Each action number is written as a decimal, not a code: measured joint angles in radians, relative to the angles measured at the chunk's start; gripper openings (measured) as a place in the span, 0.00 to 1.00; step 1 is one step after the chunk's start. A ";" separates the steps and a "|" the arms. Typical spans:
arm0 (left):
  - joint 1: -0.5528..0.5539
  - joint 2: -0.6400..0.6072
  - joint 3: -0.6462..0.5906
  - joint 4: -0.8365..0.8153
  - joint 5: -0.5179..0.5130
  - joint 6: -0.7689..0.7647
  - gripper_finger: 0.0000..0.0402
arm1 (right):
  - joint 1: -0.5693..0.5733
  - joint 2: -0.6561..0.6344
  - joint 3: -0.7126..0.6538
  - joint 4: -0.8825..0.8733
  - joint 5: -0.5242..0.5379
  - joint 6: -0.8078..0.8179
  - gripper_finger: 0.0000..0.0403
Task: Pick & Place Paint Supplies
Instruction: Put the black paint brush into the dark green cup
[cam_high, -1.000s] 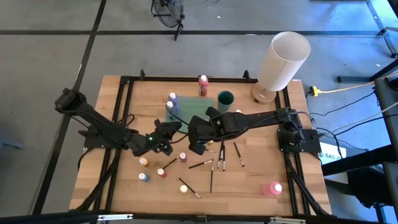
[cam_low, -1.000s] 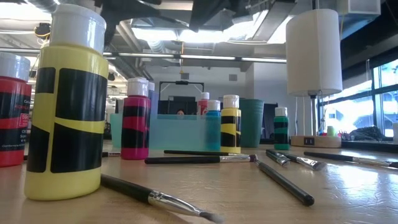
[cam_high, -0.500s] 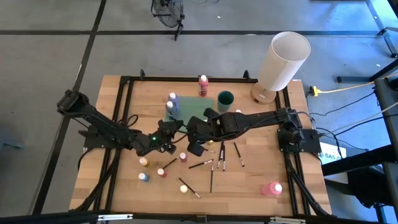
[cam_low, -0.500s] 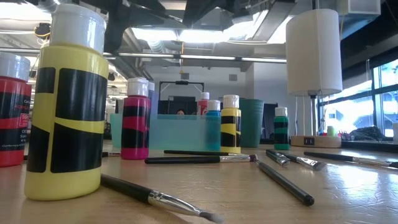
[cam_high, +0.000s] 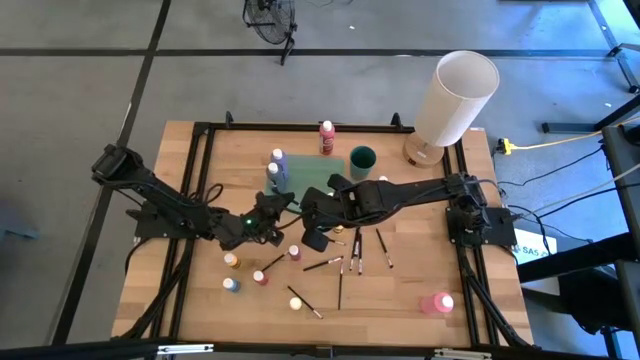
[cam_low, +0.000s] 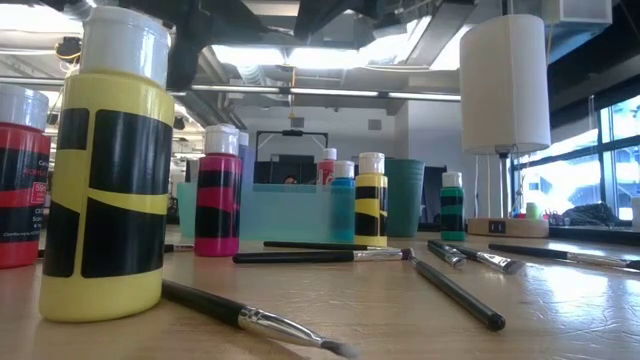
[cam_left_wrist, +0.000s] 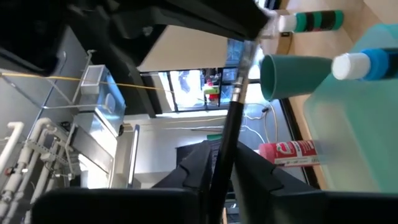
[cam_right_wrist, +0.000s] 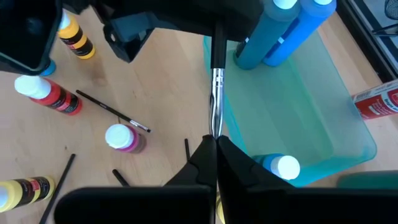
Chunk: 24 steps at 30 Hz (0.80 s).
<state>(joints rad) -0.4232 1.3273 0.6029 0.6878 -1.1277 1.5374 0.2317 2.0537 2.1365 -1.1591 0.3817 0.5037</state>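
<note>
Though mid-air, brush (cam_right_wrist: 216, 93) between both end effectors

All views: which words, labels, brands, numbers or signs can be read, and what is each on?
"SA": white tag right of the table, high view; only the first letters, and uncertain.
Red bottle, low view: small label print, too blurred to read.
Tall red bottle, left wrist view: white lettering, too blurred to read.
Yellow bottle: black bands only, no legible text.

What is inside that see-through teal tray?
The teal tray holds two tall blue bottles at one end and a white-capped bottle at another. The gripper hides the near corner.
</note>
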 joint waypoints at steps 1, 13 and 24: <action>0.000 0.001 -0.001 -0.009 -0.002 0.001 0.09 | 0.000 -0.001 0.000 0.000 0.002 0.000 0.00; -0.001 0.001 -0.001 -0.041 -0.025 -0.042 0.05 | 0.000 -0.001 0.000 0.013 0.002 -0.074 0.08; -0.001 -0.005 0.003 -0.047 -0.051 -0.126 0.05 | 0.032 -0.035 -0.001 -0.017 -0.001 -0.063 0.26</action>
<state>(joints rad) -0.4244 1.3224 0.6064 0.6410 -1.1790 1.4117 0.2639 2.0187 2.1357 -1.1764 0.3804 0.4410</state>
